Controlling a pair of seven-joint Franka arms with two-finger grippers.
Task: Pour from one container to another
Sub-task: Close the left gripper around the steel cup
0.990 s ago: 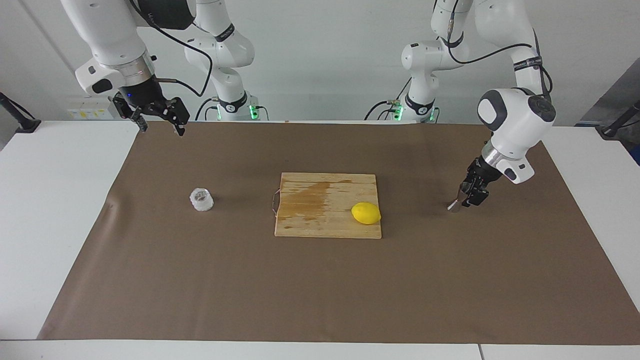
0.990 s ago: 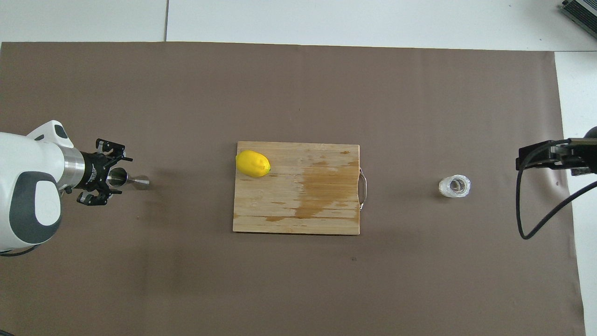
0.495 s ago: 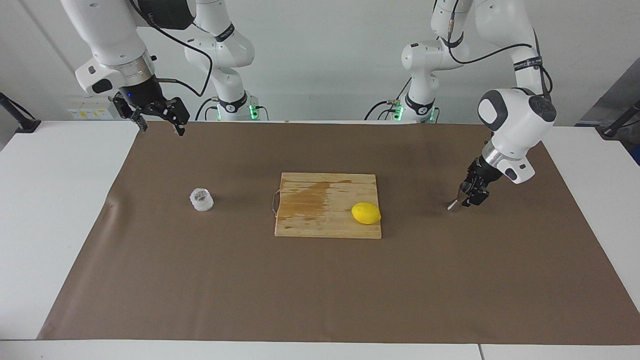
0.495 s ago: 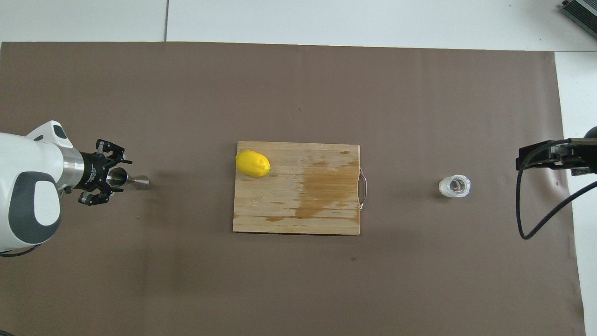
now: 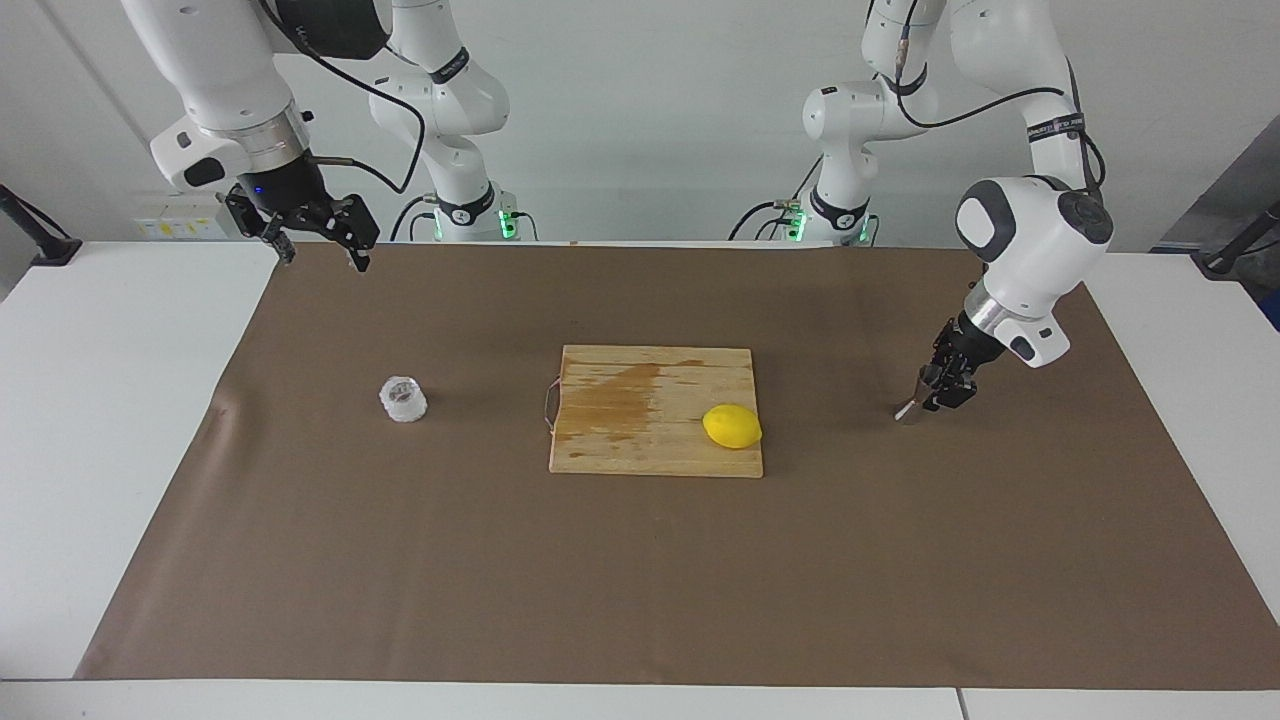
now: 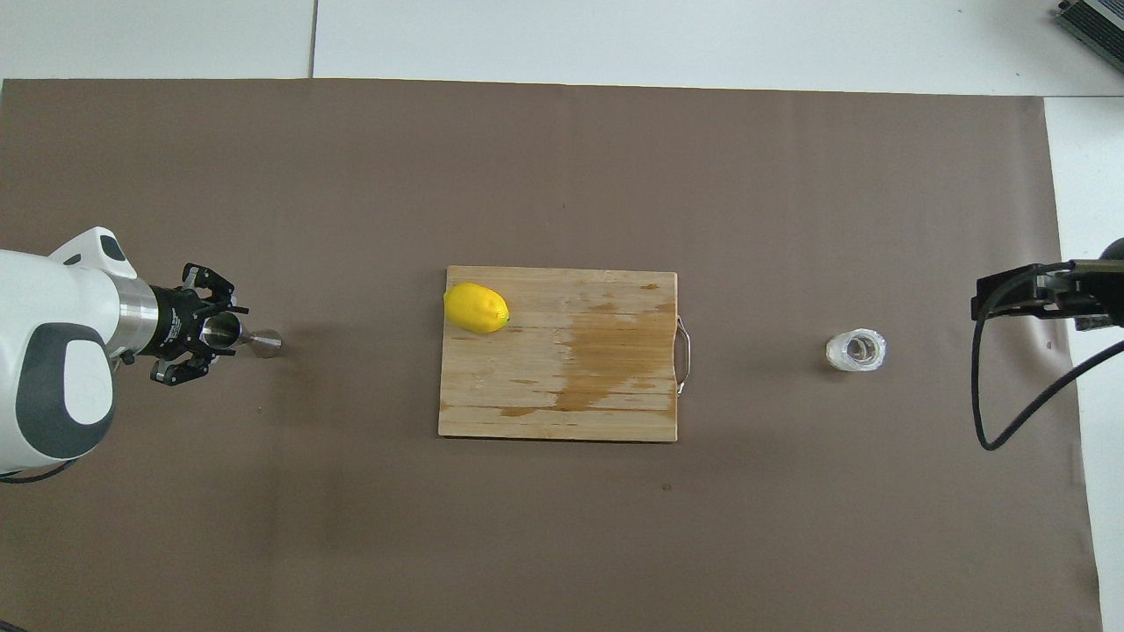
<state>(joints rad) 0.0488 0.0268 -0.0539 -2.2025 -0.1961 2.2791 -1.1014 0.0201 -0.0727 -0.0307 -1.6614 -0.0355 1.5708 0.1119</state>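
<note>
The small faceted clear glass tumbler (image 5: 403, 399) stands upright on the brown mat toward the right arm's end; it also shows in the overhead view (image 6: 855, 350). The steel hourglass jigger (image 5: 908, 411) is at the left arm's end, upright, with its foot on the mat (image 6: 262, 341). My left gripper (image 5: 946, 387) is closing on the jigger's upper cone (image 6: 198, 338). My right gripper (image 5: 322, 258) is open and empty, raised over the mat's edge nearest the robots, well apart from the glass; only part of it shows from overhead (image 6: 1019, 295).
A wooden cutting board (image 5: 640, 410) with a wet stain lies mid-table (image 6: 571, 386), between glass and jigger. A yellow lemon (image 5: 732, 426) sits on the board's corner toward the jigger (image 6: 476, 308). A brown mat (image 5: 640, 580) covers the table.
My left gripper has closed further around the jigger's top, while the jigger's foot stays on the mat. The right arm and the glass have not moved.
</note>
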